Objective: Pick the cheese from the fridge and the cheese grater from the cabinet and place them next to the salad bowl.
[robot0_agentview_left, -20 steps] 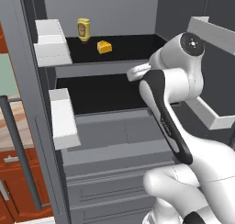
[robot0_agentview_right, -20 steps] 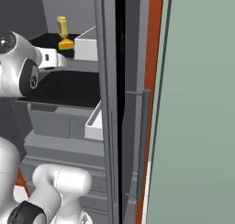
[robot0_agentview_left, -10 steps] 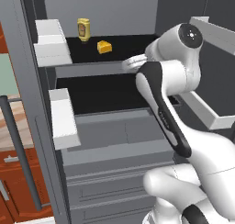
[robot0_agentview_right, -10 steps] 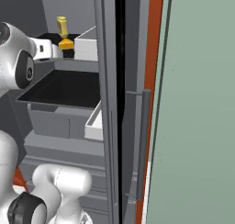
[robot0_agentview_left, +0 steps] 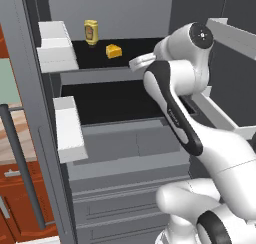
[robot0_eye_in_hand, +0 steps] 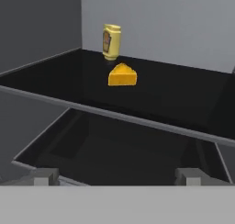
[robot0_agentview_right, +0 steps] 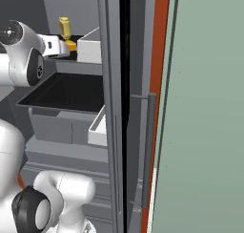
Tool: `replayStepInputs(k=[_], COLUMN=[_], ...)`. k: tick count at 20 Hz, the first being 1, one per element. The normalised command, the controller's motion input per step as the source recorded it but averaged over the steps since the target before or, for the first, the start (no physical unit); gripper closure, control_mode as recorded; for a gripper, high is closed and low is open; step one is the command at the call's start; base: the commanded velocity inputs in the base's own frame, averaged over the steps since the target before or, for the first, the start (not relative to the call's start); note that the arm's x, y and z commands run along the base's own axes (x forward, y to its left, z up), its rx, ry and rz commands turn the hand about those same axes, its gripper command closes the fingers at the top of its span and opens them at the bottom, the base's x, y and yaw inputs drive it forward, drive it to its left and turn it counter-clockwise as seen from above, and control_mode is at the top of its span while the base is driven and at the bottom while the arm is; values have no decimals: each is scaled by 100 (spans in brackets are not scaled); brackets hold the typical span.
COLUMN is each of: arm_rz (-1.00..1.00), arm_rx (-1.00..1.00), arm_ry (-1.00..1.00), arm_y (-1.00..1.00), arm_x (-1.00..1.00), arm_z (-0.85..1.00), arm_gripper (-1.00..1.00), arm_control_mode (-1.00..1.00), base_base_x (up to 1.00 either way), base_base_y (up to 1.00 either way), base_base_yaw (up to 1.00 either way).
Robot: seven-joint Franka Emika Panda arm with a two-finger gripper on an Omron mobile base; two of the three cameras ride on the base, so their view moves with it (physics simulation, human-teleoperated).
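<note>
While the fridge [robot0_agentview_left: 30,48] stands with its door swung wide, the gripper [robot0_eye_in_hand: 117,175] hangs in front of the open compartments, level with the upper black shelf [robot0_eye_in_hand: 55,87]. Its two fingers [robot0_eye_in_hand: 43,176] are spread as wide as they go, with nothing between them (only the blunt grey tips rise at the bottom edge of the hand view).

Reading left to right in the hand view: beyond the left fingertip lies the bare left part of the upper shelf, bounded by the grey side wall of the compartment. Ahead of the fingers and slightly left of their midline stands the mustard bottle [robot0_eye_in_hand: 111,42], upright at the back of that shelf. The cheese [robot0_eye_in_hand: 122,75] rests on the same shelf directly in front of the bottle, close to it, roughly on the midline between the fingertips, higher than they are and well apart from them. Beyond the right fingertip the shelf runs on dark and bare toward the right wall.

From the left base view, the white door bins [robot0_agentview_left: 57,53] sit left of the bottle and cheese, and the arm's wrist reaches in from the right, short of the cheese. Grey drawers [robot0_agentview_left: 120,148] lie beneath the lower shelf.
</note>
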Motion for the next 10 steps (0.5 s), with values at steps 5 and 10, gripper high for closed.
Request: replayStepInputs(k=[5,10], arm_rz=[0,0], arm_rx=[0,0], arm_ry=[-4,4], arm_y=[12,23], arm_x=[46,43], arm_z=[5,1], arm_gripper=[-100,-100], arm_control_mode=[-100,-100], base_base_x=[0,0], base_base_y=[0,0], base_base_yaw=[0,0])
